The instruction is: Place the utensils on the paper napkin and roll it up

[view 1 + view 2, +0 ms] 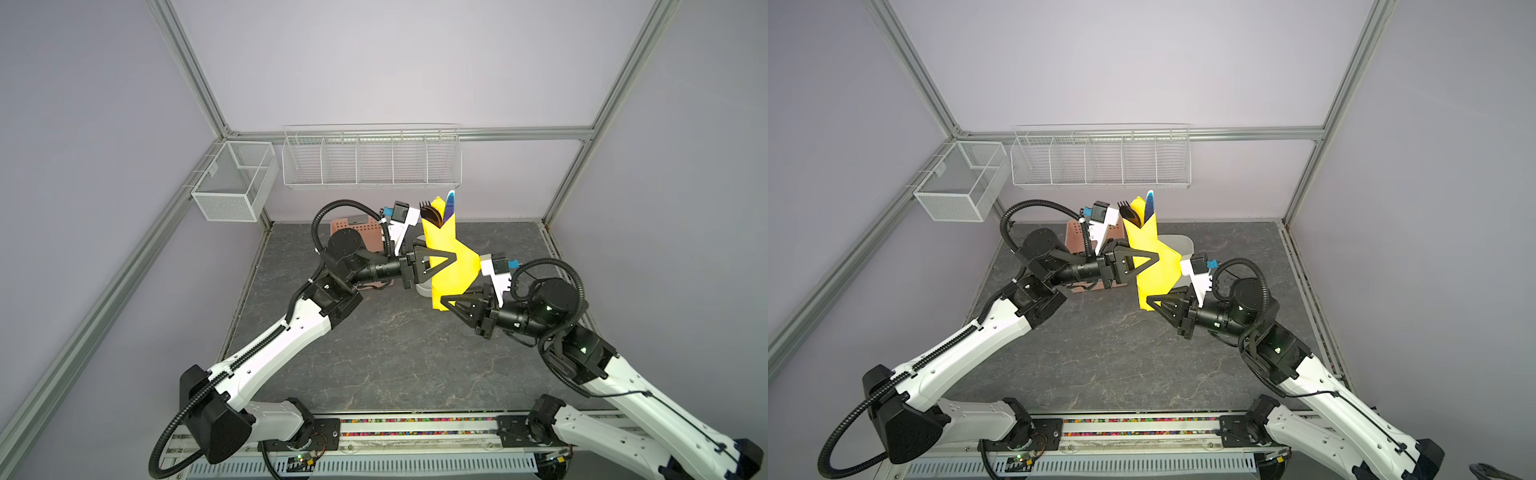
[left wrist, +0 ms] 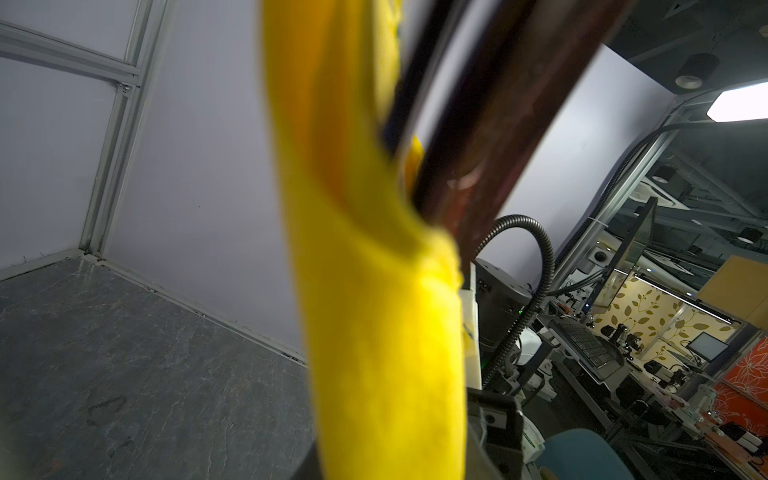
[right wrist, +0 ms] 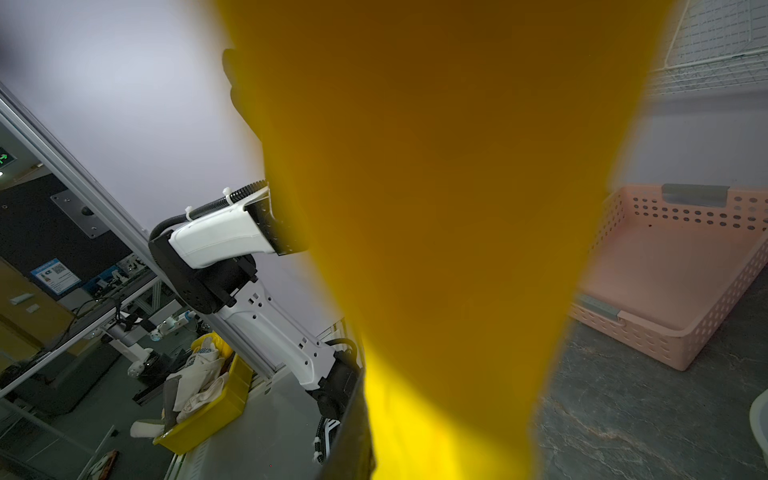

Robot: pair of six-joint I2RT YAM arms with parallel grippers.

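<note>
I have the paper napkin (image 1: 453, 282) up off the table (image 1: 374, 353), wrapped into a loose upright roll around the utensils (image 1: 432, 215). Their heads poke out of the top: the fork (image 1: 426, 203) tines, the dark spoon (image 1: 431, 217) bowl and the blue knife (image 1: 450, 203) tip. My right gripper (image 1: 445, 303) is pinched together on the lower end of the roll. My left gripper (image 1: 451, 261) straddles its middle with one finger across the front, but I cannot tell whether it presses the paper, since my wrist views show mostly yellow blur. The roll hangs in front of the white tub (image 1: 1177, 243), with the pink basket (image 3: 681, 208) behind my left arm. My worry is the wrap. A corner of paper juts out toward my right arm and looks unsecured, so if either grip slackens the sheet could spring open. I seem to hold paper rather than handles, so the slim pieces could slide out of the bottom, or tip out of the wide top if I lean the roll. The sheet is also thin, and if my arms pull or twist against each other it may tear between them.
</note>
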